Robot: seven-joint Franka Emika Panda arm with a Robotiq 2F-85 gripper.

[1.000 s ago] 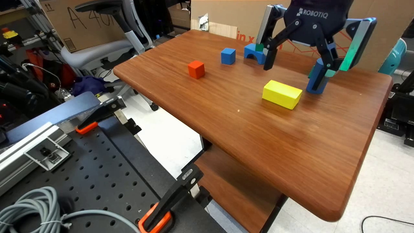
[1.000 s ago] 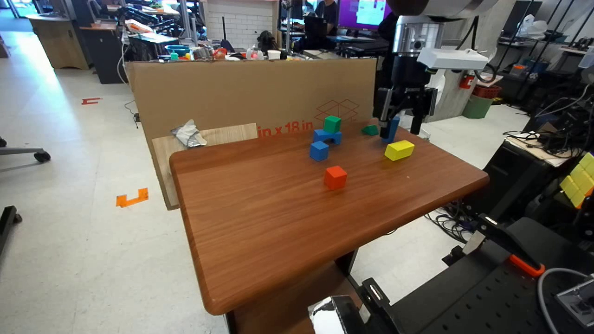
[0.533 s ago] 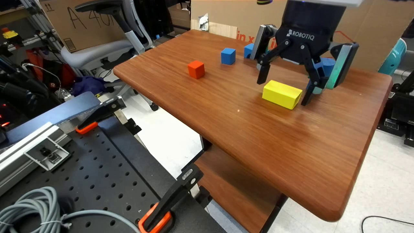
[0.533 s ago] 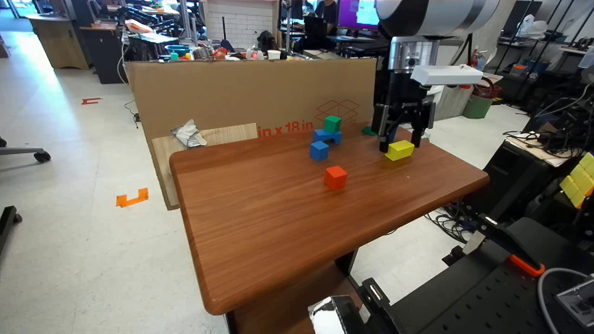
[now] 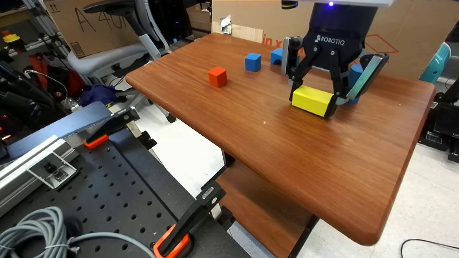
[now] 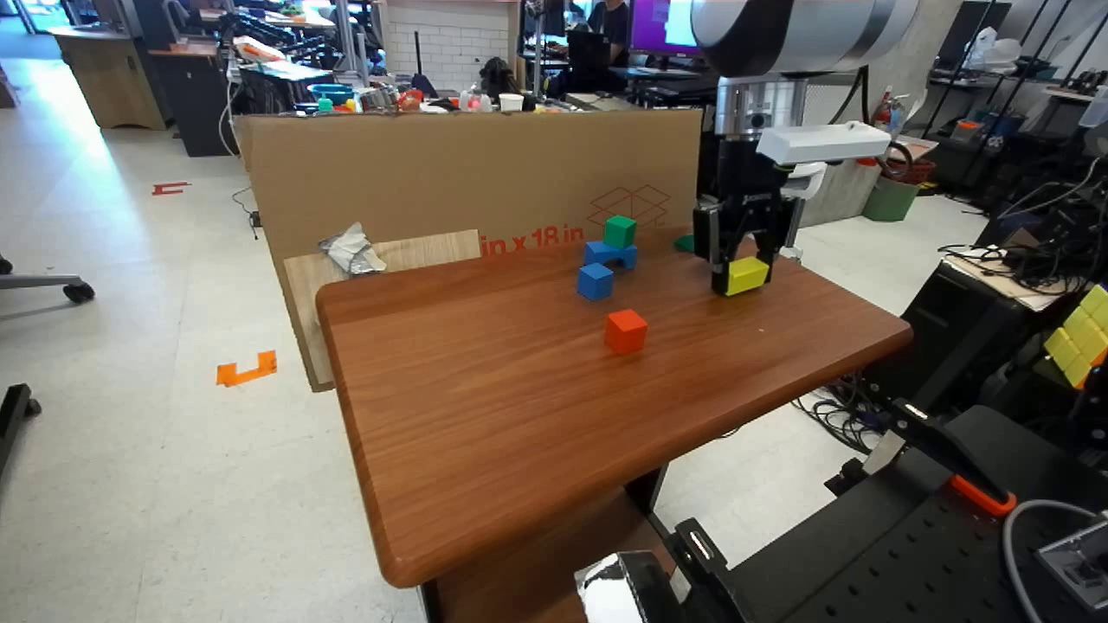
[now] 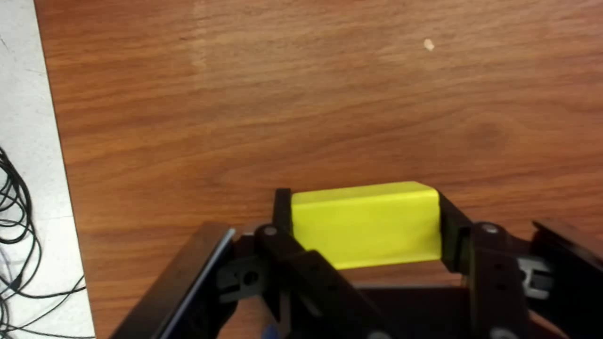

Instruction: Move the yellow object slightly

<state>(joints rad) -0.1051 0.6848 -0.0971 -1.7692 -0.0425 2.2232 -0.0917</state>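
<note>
The yellow object (image 5: 310, 101), a plain rectangular block, is pinched lengthwise between the fingers of my gripper (image 7: 366, 222). Each finger presses on one short end, as the wrist view shows. In that view the yellow block (image 7: 377, 230) lies slightly askew between the pads, its lower left corner covered by a finger link. Both exterior views show the gripper pointing down over the brown table (image 5: 258, 143). The yellow block (image 6: 748, 275) appears at or just above the tabletop; whether its underside touches the wood I cannot tell.
A blue cylinder (image 5: 355, 73) stands close behind the gripper, partly hidden. Farther along are a blue cube (image 6: 595, 282), a red cube (image 6: 626, 332) and a blue arch (image 6: 610, 254) with a green cube (image 6: 620, 231) on top. A cardboard panel (image 6: 467, 173) borders the far table edge.
My gripper has come down over the yellow block and its fingers have closed onto both ends. The block appears slightly higher than half a second ago. Other blocks have stayed put.
</note>
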